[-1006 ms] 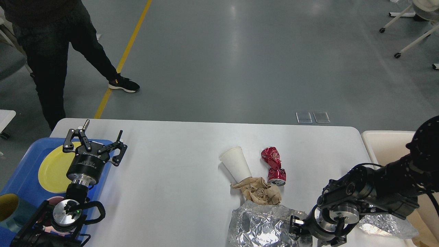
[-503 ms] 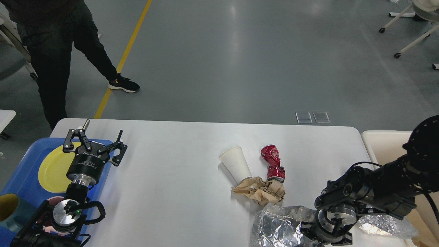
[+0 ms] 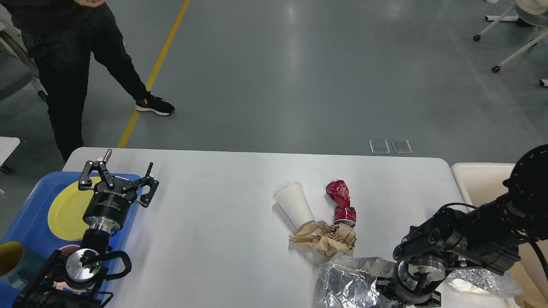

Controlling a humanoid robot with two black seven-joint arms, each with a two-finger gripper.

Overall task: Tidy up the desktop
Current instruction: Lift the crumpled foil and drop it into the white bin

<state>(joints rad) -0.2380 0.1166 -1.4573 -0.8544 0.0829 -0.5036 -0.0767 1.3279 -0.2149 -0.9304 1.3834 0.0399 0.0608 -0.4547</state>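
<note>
The white desktop (image 3: 222,222) carries a tipped white paper cup (image 3: 294,205), a crushed red can (image 3: 341,202) and a crumpled wad of brown paper (image 3: 325,238) close together. A crumpled foil sheet (image 3: 349,283) lies at the front edge. My right gripper (image 3: 385,294) sits at the foil's right edge and appears shut on it, though its fingers are dark and partly hidden. My left gripper (image 3: 124,169) is open and empty over the right edge of the blue tray (image 3: 25,222).
The tray holds a yellow plate (image 3: 66,211) and a yellow-lined teal cup (image 3: 13,259). A beige bin (image 3: 479,179) stands off the table's right end. More foil (image 3: 483,280) lies under my right arm. A person (image 3: 64,64) stands at the back left.
My right gripper moved right along the front edge and the foil sheet came with it. The brown paper shifted right and the can turned a little. The left arm has not moved.
</note>
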